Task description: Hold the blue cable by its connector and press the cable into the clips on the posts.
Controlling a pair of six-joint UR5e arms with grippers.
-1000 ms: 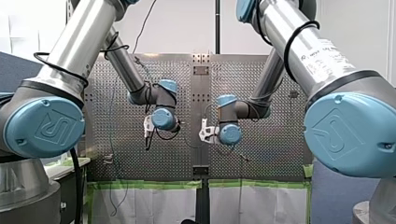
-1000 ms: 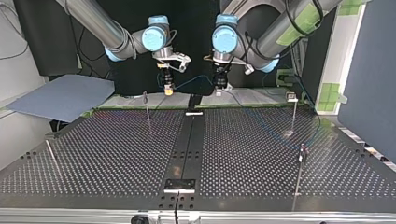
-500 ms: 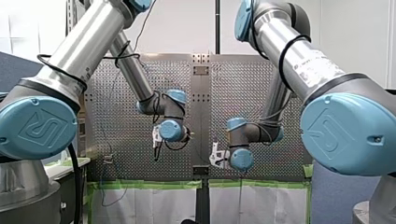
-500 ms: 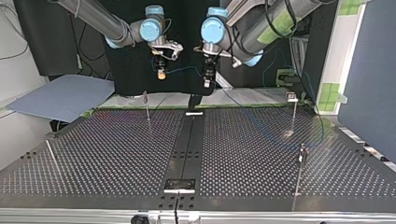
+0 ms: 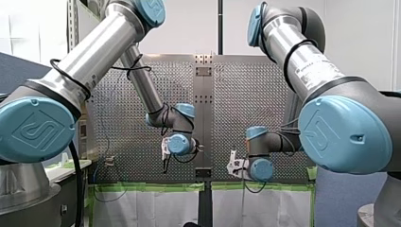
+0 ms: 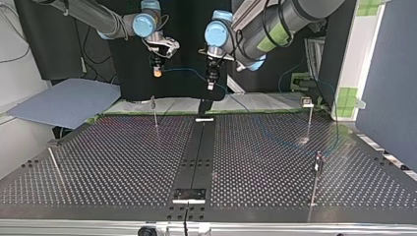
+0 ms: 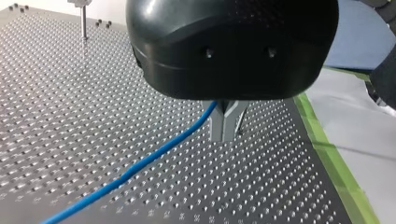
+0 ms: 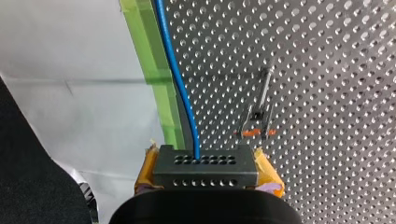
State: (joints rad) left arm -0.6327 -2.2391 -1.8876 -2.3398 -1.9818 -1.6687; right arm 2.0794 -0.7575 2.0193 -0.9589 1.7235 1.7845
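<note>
While its dark grey perforated connector (image 8: 205,163) sits clamped in my right claw (image 8: 208,173), the thin blue cable (image 8: 180,84) spans the air to my left claw (image 7: 227,122), closed on it, above the perforated metal surface's (image 6: 123,162) arm-side edge. The nearest slim metal post (image 6: 155,112) stands below, nearer my right claw.

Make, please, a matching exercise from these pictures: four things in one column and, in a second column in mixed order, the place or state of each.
Column one:
1. connector
2. my left pincer
3. green tape
4. post

Column two:
A. shut on the blue cable
B. stands on the perforated table
C. held between the yellow pads of my right pincer
D. runs along the table's edge

Pairs: 1-C, 2-A, 3-D, 4-B.
</note>
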